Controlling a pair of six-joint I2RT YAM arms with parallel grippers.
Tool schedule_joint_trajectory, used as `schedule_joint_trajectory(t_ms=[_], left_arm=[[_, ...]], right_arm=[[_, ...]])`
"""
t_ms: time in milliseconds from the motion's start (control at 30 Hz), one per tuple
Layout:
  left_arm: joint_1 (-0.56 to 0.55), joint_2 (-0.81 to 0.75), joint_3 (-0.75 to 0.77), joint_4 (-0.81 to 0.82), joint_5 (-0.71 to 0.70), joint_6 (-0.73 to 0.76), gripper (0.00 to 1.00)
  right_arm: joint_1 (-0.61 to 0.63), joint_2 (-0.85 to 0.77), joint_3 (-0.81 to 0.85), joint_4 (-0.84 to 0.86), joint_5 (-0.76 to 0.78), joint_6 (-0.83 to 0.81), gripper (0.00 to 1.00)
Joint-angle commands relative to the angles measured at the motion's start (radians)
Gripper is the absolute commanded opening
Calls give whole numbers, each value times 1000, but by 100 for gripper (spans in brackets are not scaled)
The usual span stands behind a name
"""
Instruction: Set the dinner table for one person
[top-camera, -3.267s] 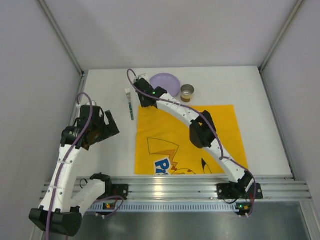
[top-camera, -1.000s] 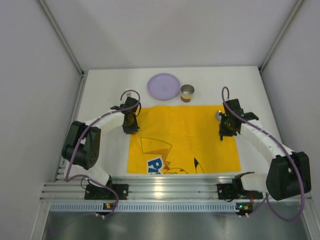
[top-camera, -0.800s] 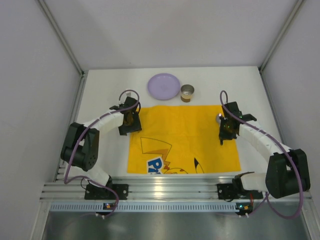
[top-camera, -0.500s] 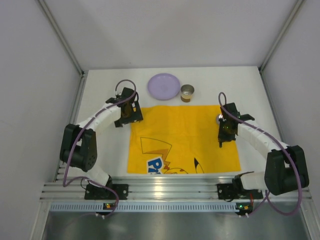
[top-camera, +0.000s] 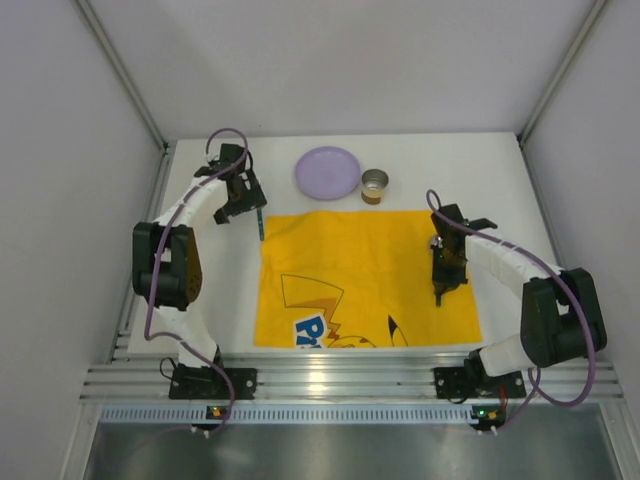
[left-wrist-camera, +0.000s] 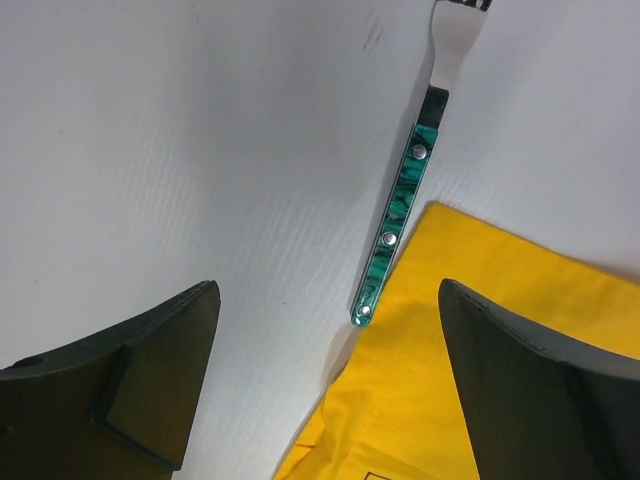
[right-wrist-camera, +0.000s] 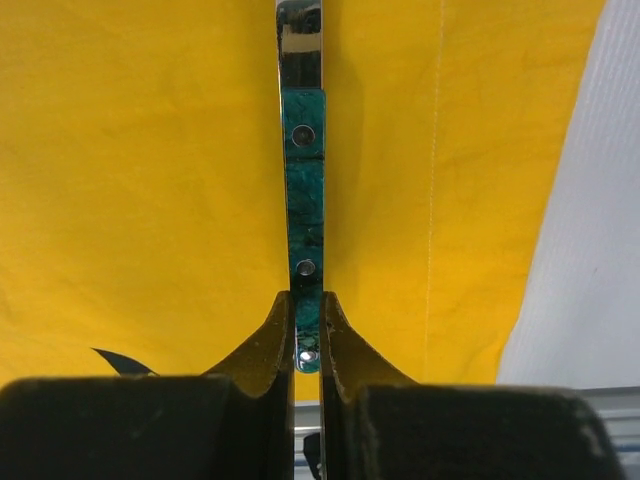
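We see L gripper (left-wrist-camera: 325, 300) spread wide, empty, over the fork (left-wrist-camera: 400, 200) lying upper centre of the wrist view. R gripper (right-wrist-camera: 307, 312) pinches a green-handled utensil (right-wrist-camera: 304, 170) above yellow cloth (right-wrist-camera: 150, 180). White dinner table (top-camera: 500, 180) fills mid-frame of top view, under the cloth.

I log a robotics lab cell — bare white wall panels (top-camera: 350, 60) on three sides, aluminium mounting rail (top-camera: 350, 372) fronting the matte white dinner table (top-camera: 500, 170)
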Motion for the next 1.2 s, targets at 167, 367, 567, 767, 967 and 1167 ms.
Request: schedule_joint_trajectory(t_ms=[167,367,567,767,967,1167], left_arm=[[-4,173,126,44,15,34,95],[3,274,215,41,6,52,92],[19,380,324,17,12,87,64],[28,463,403,-14,39,121,1],[34,388,430,-55,21,140,0],[3,130,344,-75,45,107,0]], right_arm=[[17,38,65,-170,13,11,78],[20,26,134,-218,53,3,98],[24,-8,240,-267,73,3,98],[24,-6,396,-230,16,-35,98],[24,129,623,-109,-129,-55,98],[24,409,921,-55,-171,-17,98]])
